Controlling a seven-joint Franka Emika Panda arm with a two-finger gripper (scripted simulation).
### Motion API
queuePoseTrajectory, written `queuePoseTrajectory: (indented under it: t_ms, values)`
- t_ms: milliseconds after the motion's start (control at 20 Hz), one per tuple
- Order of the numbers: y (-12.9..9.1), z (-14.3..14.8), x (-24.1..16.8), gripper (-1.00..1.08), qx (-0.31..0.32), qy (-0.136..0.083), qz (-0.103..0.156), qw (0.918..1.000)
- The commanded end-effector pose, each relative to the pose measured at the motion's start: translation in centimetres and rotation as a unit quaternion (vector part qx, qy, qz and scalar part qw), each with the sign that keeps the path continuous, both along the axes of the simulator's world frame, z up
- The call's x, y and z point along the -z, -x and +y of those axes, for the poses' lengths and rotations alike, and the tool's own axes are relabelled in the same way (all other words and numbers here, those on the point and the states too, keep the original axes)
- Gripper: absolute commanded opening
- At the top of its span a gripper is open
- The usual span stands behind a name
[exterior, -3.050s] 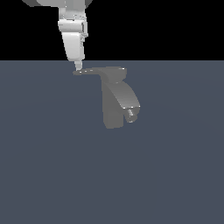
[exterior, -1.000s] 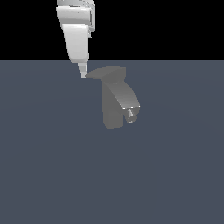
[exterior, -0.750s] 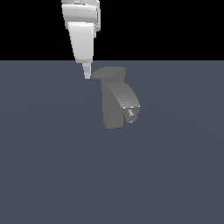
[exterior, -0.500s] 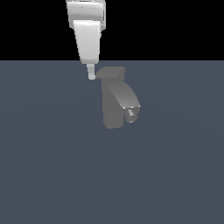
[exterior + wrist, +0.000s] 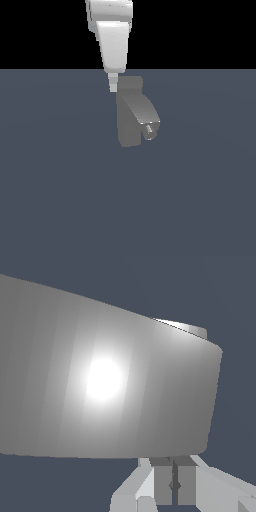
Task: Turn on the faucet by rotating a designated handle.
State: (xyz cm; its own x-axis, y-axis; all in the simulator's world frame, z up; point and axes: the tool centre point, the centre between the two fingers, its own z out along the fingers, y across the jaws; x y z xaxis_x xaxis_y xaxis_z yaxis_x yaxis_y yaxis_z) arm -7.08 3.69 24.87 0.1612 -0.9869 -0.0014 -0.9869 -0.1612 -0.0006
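Gripper (image 5: 113, 88) clenched, fingers pressed together, tip at top left edge of grey faucet (image 5: 134, 117) in frame centre. Handle on top; spout points lower right.

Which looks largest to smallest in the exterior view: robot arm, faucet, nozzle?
1. Robot arm, though cropped by the frame's top.
2. Faucet, slightly smaller as it looks.
3. Nozzle, clearly smallest.

Ext. cam: off-arm, mid-range, looks slightly down at faucet (image 5: 134, 114) w/ spout facing lens. Wrist cam: v. close, faucet's curved grey surface (image 5: 105, 386) fills most of frame, hand (image 5: 172, 481) at edge. Both share faucet + hand.
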Motion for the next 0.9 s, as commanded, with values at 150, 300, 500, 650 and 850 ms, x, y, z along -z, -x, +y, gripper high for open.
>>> queuePoseTrajectory:
  t_ms: [150,300,500,650,850]
  values:
    - [-0.3,-4.2,0.0,-1.0,0.008,0.0,0.0,1.0]
    - [-0.4,-6.1,0.0,-1.0,0.009,0.0,0.0,1.0]
    - [-0.5,-8.6,0.0,-1.0,0.01,0.001,0.0,1.0]
    - [-0.6,-10.5,0.0,-1.0,0.011,0.001,0.0,0.9999]
    - [-1.1,-9.3,0.0,-1.0,-0.004,0.0,0.0,1.0]
